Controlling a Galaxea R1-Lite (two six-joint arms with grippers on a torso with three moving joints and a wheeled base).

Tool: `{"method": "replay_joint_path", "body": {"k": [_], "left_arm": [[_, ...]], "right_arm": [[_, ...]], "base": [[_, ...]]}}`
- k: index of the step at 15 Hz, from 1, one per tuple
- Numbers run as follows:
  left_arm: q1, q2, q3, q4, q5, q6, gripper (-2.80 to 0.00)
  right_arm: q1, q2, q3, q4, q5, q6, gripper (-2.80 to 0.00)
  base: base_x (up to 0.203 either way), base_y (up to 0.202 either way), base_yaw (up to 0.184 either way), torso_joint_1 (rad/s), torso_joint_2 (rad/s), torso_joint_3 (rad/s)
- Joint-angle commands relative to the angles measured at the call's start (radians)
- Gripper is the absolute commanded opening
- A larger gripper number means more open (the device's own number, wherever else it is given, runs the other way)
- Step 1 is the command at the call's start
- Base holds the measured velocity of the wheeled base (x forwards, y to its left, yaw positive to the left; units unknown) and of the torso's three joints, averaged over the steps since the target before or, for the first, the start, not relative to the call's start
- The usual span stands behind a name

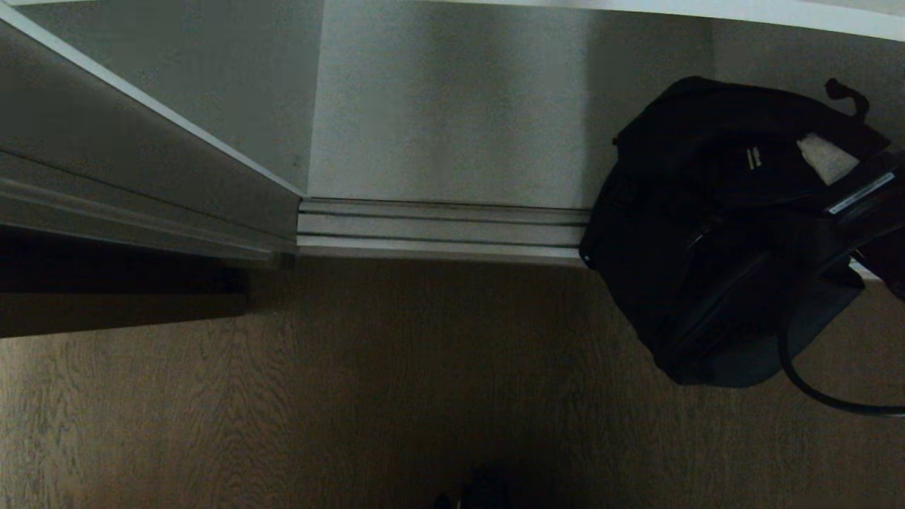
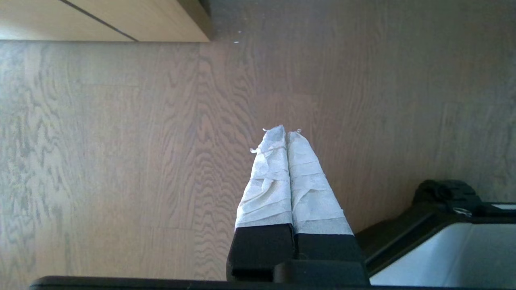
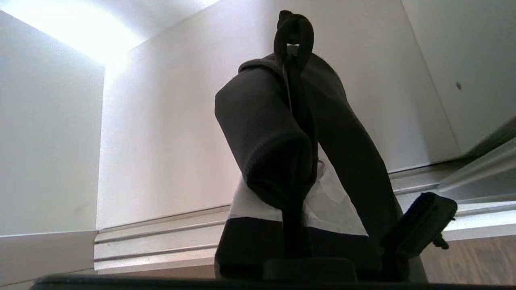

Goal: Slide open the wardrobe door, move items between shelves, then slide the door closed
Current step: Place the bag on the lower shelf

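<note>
A soft black bag (image 1: 707,247) with a small line of white lettering hangs at the right, over the wardrobe's threshold and the floor. My right gripper (image 1: 824,157) is shut on the bag's padded strap (image 3: 266,133), which runs up between the white-taped fingers (image 3: 334,201) in the right wrist view. Behind the bag lies the grey-white inside of the wardrobe with a shelf board (image 1: 452,106). The sliding door (image 1: 141,170), edged in thin silver, stands at the left. My left gripper (image 2: 287,133) is parked over bare floor, shut and empty.
A silver door track (image 1: 438,226) runs along the wardrobe's front edge. Dark wood floor (image 1: 353,389) lies before it. A black cable (image 1: 813,396) loops below the bag. A light wood cabinet front (image 2: 100,20) and part of my base (image 2: 443,241) show in the left wrist view.
</note>
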Motion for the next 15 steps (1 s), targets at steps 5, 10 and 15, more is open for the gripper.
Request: {"method": "replay_joint_path", "body": {"k": [5, 10, 15], "left_arm": [[0.0, 0.001, 0.0, 0.0, 0.0, 0.0, -2.8], [0.0, 0.0, 0.0, 0.0, 0.0, 0.0, -2.8], [0.0, 0.0, 0.0, 0.0, 0.0, -0.002, -2.8]], "right_arm": [[-0.007, 0.018, -0.017, -0.004, -0.001, 0.001, -2.8], [-0.008, 0.07, -0.101, 0.003, -0.002, -0.002, -2.8], [-0.021, 0.121, -0.132, -0.007, -0.004, -0.002, -2.8]], "base": [[0.0, 0.0, 0.0, 0.0, 0.0, 0.0], [0.0, 0.0, 0.0, 0.0, 0.0, 0.0], [0.0, 0.0, 0.0, 0.0, 0.0, 0.0]]}}
